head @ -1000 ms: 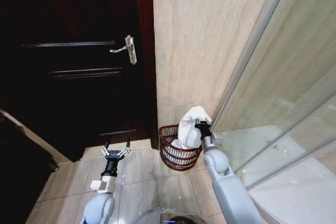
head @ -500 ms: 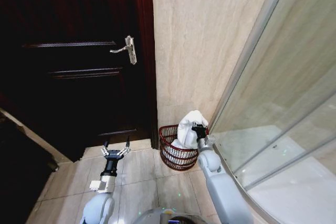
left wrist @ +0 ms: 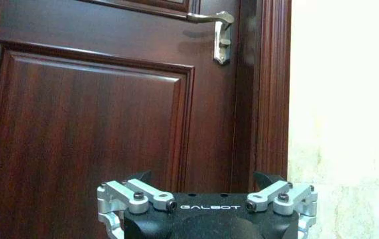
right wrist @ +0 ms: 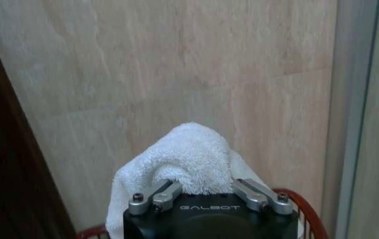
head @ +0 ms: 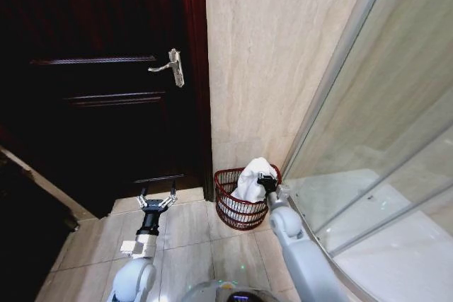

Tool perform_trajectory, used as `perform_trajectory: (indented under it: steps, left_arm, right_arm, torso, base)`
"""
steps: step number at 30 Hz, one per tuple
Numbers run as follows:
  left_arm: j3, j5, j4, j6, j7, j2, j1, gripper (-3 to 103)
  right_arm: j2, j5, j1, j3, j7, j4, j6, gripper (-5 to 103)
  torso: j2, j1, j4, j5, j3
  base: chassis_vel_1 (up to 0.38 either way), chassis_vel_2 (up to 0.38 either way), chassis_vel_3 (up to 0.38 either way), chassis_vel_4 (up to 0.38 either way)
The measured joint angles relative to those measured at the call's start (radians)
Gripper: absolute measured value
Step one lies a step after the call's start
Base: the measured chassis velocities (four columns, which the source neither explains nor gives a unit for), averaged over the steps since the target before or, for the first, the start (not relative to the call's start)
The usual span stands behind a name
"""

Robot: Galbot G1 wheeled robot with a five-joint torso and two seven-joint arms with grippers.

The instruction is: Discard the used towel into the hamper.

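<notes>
Where the tiled floor [head: 185, 225] meets the beige stone wall [head: 262, 68]: hamper [head: 237, 210], round red-brown openwork weave. White terry towel [head: 251, 178], domed, heaped inside, clamped by right end effector [head: 267, 183] at the rim. Left end effector [head: 156, 201], fingers apart, facing the dark panelled door [head: 99, 90].

- A home bathroom.
- Beige marble-look wall tiles [head: 269, 47] and pale floor tiles [head: 184, 235].
- Curved glass shower screen [head: 382, 125] on the right.
- Dark wooden door [head: 99, 83] with metal lever handle [head: 170, 67].
- Woven hamper [head: 237, 206] holding a white towel [head: 253, 177].
</notes>
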Motion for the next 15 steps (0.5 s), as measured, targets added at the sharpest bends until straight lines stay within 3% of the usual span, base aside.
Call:
perform_trajectory:
  steps: [3, 15]
  left_arm:
    - [0.000, 0.005, -0.013, 0.013, 0.000, 0.006, 0.003, 100]
    - [0.007, 0.050, -0.059, 0.060, -0.012, -0.012, 0.003, 100]
  right_arm:
    - [-0.039, 0.040, 0.029, 0.003, 0.035, 0.007, -0.078, 10]
    - [-0.120, 0.119, 0.031, -0.003, 0.019, 0.004, -0.141, 10]
  torso:
    - [0.000, 0.000, 0.0002, 0.0001, 0.000]
    - [0.001, 0.001, 0.0000, 0.0001, 0.001]
  base:
    - [0.000, 0.000, 0.000, 0.000]
    - [0.000, 0.000, 0.000, 0.000]
